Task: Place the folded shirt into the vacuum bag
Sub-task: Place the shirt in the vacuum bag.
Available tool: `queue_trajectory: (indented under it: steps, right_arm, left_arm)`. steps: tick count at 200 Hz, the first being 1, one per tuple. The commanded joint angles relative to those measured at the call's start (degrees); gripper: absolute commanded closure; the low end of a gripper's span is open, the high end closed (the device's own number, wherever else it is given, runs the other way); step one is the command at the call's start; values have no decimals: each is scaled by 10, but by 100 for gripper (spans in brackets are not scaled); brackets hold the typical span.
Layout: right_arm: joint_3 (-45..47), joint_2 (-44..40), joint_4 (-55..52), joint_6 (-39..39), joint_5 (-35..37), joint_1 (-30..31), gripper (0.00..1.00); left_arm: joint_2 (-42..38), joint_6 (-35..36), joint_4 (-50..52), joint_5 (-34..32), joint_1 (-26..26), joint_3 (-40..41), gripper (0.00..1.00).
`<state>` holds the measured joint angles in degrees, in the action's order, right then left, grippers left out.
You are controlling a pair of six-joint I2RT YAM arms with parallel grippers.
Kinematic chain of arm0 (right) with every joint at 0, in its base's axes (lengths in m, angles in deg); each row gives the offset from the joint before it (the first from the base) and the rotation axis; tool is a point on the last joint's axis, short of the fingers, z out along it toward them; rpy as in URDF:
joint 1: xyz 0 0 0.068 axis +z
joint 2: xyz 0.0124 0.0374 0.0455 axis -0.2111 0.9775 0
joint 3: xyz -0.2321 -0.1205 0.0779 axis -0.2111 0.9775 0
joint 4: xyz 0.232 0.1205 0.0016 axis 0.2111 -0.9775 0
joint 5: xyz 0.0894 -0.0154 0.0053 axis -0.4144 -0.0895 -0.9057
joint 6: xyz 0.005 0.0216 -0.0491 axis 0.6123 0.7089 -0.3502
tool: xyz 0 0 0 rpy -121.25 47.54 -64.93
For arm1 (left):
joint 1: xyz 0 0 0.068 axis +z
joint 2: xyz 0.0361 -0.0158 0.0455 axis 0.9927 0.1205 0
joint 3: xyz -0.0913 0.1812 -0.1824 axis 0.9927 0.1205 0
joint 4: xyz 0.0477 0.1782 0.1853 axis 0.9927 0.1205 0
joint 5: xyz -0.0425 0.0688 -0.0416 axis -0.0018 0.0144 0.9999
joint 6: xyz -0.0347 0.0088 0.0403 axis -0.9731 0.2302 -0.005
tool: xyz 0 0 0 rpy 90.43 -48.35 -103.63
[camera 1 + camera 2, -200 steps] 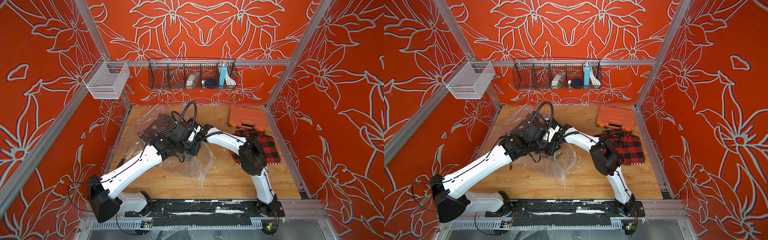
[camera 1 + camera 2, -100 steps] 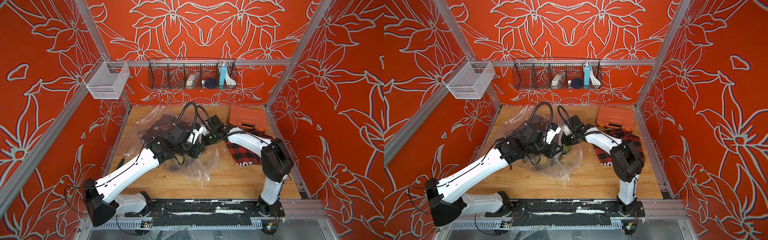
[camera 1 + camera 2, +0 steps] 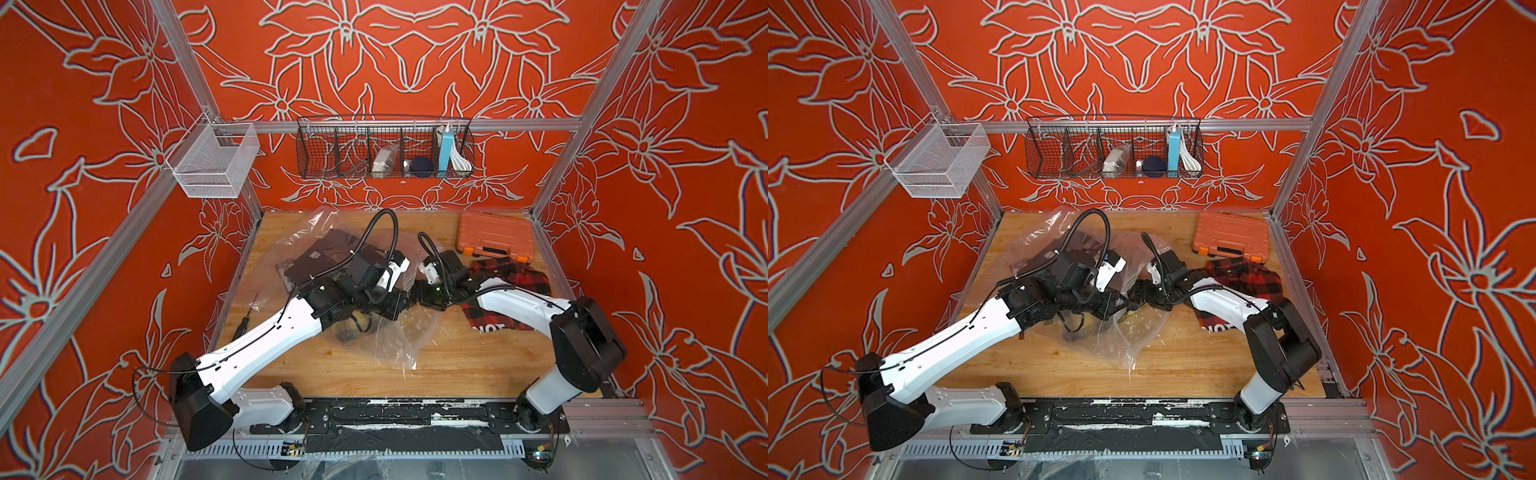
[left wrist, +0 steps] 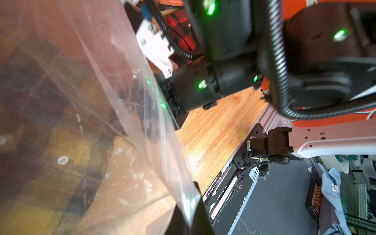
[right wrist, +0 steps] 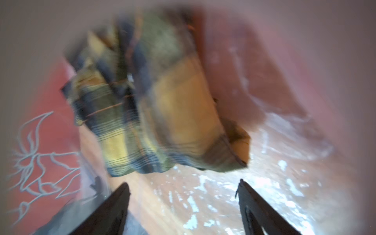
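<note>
Over the worktop, the left pincer pinches the vacuum bag open; the right pincer gapes empty, just short of the folded shirt inside. Next, likely: back out without snagging film.

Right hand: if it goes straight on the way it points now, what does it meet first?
Probably the yellow plaid shirt, just ahead of the open right hand, apparently inside the bag. The view is blurred, so depth is unsure.
</note>
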<state>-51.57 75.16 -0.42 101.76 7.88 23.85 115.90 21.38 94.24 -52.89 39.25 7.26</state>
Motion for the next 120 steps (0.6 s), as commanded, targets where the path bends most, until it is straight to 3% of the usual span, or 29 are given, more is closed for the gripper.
queue_trajectory:
  steps: [1,34,74,94,120]
  right_arm:
    - [41,2,77,116,16,7,12]
    - [41,51,184,180,27,28,10]
    - [6,141,281,232,68,39,18]
    - [-2,161,308,230,100,45,31]
    - [-26,180,359,172,117,53,66]
  left_arm:
    - [12,-2,-17,22,-4,-21,100]
    - [27,-4,-25,40,-4,-29,100]
    - [41,-1,-22,61,-5,-38,100]
    - [46,-2,-23,69,-6,-42,100]
    - [53,-4,-32,77,-6,-42,100]
